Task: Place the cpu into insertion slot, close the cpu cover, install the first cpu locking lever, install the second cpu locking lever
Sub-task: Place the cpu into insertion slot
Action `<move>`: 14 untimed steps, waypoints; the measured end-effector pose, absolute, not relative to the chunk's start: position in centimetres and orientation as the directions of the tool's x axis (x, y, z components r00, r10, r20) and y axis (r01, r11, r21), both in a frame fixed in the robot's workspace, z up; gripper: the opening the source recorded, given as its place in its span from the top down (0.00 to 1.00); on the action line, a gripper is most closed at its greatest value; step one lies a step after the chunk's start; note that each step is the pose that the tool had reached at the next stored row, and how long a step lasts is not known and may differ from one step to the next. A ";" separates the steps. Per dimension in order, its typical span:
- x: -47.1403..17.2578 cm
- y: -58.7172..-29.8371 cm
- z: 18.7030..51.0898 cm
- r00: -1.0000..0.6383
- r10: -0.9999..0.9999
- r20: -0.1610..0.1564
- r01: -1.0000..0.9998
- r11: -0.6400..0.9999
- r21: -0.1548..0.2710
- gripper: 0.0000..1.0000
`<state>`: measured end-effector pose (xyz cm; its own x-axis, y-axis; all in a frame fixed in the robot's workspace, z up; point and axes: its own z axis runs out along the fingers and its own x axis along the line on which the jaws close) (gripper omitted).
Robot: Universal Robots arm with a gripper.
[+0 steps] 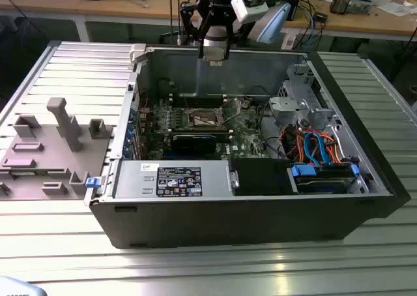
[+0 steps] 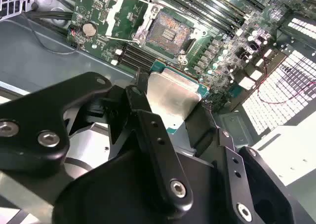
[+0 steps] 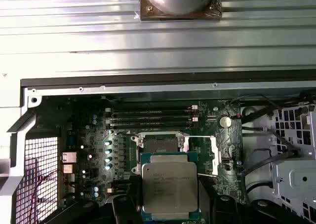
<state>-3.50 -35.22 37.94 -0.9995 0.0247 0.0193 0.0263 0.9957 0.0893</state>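
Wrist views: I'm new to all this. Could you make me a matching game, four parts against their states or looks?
1. cpu
2. insertion slot
3. cpu cover
4. coin battery

a. round and silvery
b. empty, contacts exposed
c. gripped between the jaws
d. swung open, off the slot

Pairs: 1-c, 2-b, 3-d, 4-a.

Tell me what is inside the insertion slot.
Bare contacts fill the insertion slot, no chip. The cpu in the end effector hides part of it in the first wrist view.
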 end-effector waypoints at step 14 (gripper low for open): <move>-3.6 -35.2 37.7 -1.000 0.025 0.019 0.026 0.996 0.089 0.45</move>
<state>-3.58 -35.22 37.66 -0.9995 0.0247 0.0193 0.0264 0.9956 0.0894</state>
